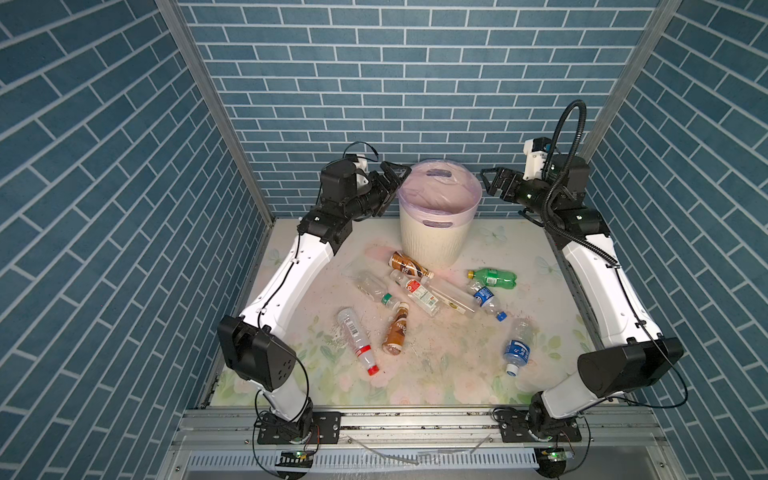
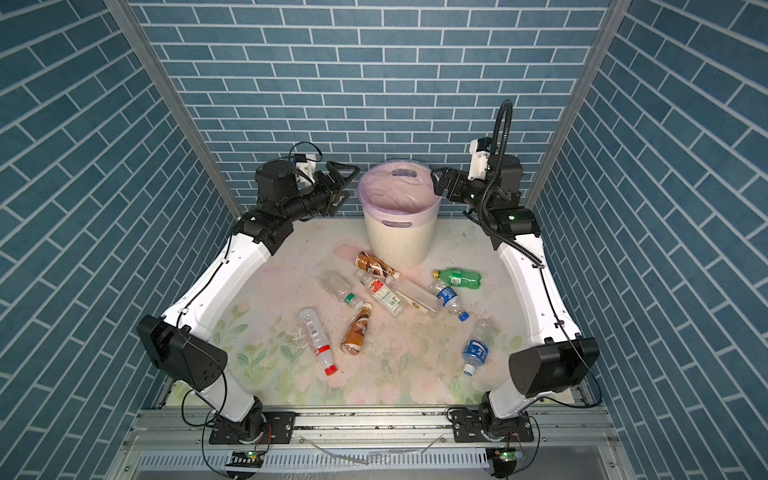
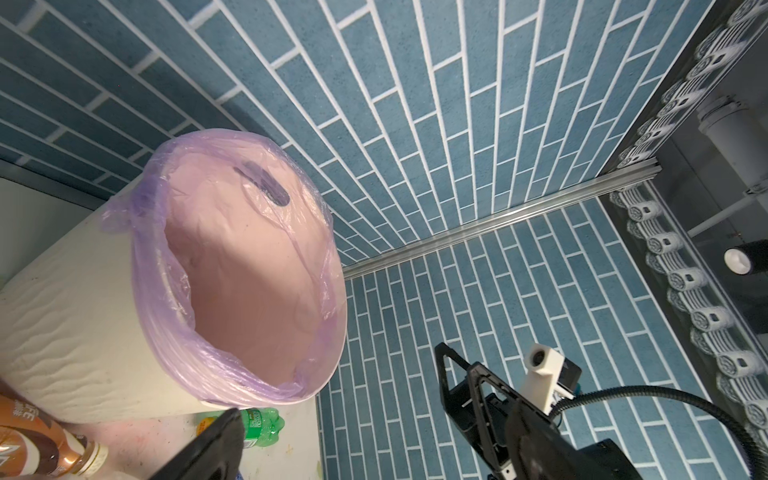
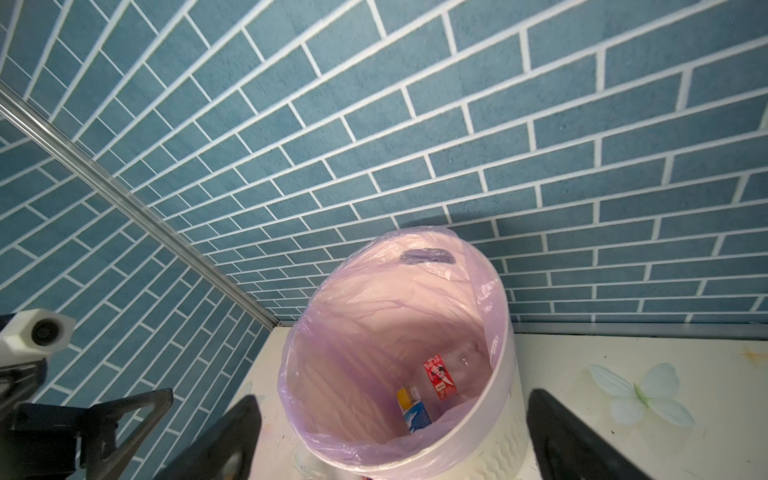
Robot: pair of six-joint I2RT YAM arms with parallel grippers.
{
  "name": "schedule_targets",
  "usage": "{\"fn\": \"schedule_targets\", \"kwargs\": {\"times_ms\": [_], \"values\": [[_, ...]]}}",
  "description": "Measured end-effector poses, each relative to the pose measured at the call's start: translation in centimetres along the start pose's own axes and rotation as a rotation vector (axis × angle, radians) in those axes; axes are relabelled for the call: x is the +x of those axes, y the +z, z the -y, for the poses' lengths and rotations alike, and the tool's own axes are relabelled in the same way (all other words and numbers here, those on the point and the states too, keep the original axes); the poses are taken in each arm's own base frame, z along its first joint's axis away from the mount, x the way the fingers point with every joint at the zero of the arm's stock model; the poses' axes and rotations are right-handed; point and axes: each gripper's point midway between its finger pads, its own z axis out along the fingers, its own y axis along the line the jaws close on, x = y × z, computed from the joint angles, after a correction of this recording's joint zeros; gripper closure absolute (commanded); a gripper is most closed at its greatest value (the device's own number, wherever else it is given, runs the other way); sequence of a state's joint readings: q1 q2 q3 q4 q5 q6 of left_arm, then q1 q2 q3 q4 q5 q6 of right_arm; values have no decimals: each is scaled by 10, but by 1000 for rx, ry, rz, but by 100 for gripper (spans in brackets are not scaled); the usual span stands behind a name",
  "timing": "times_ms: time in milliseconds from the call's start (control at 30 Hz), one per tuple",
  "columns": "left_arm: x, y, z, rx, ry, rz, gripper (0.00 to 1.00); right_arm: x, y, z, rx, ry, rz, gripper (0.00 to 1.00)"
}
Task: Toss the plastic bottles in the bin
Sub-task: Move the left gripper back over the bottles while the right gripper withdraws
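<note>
**Both grippers flank the bin, 9 bottles on the table.** In both top views the left gripper (image 1: 392, 187) hangs just beside the left rim of the bin (image 1: 432, 245), jaws apart and empty. Its wrist view catches both fingers.

The right gripper (image 1: 488, 183) faces it from just right of the rim. Its jaws are spread wide with nothing between them, and its fingers (image 4: 232, 436) frame the bin's mouth in the right wrist view.

The bin stands upright at the back of the table (image 1: 457, 382), near the blue brick-pattern wall (image 1: 415, 83), with a lilac liner (image 1: 440, 183) folded over its rim. Deep inside, a red label (image 4: 439, 376) and a blue-and-yellow label (image 4: 413, 411) show, seemingly on clear bottles, though the plastic is hard to make out.

In front of the bin, 9 bottles lie on their sides:
- A brown bottle (image 1: 409, 266) lies just beside the bin's base.
- A green-capped bottle (image 1: 374, 286), a red-labelled bottle (image 1: 417, 293), a long clear bottle (image 1: 453, 296) and a blue-capped bottle (image 1: 484, 297) are bunched at centre.
- A green bottle (image 1: 494, 277) lies to their right.
- A red-capped bottle (image 1: 355, 336) and a 2nd brown bottle (image 1: 397, 332) lie side by side, nearer the camera.
- A white-capped bottle (image 1: 517, 349) lies apart at right.
</note>
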State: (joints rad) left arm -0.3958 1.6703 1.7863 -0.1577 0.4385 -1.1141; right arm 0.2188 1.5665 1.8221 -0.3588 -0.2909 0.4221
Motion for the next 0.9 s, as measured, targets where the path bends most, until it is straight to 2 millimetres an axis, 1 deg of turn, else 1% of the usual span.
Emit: {"fn": "schedule_targets", "kwargs": {"times_ms": [67, 167, 267, 400, 533, 667, 733, 833, 900], "values": [[3, 1, -7, -19, 2, -9, 1, -2, -3, 2, 5, 0, 6, 1], [8, 2, -23, -67, 0, -21, 1, -1, -7, 4, 11, 2, 7, 1], [16, 0, -46, -141, -13, -34, 1, 5, -11, 6, 16, 6, -1, 1], [27, -13, -75, -252, -35, -44, 1, 21, -18, 10, 23, 31, -22, 1], [39, -36, -100, -368, -66, -42, 1, 40, -24, 12, 21, 64, -52, 1], [50, -66, -117, -472, -94, -26, 1, 56, -34, 6, 6, 68, -78, 1], [57, -86, -129, -535, -109, -18, 1, 65, -42, -4, -12, 63, -88, 1], [70, -109, -147, -617, -118, -23, 1, 78, -54, -20, -46, 54, -105, 1], [83, -125, -165, -675, -123, -39, 1, 87, -61, -30, -67, 48, -122, 1]]}}
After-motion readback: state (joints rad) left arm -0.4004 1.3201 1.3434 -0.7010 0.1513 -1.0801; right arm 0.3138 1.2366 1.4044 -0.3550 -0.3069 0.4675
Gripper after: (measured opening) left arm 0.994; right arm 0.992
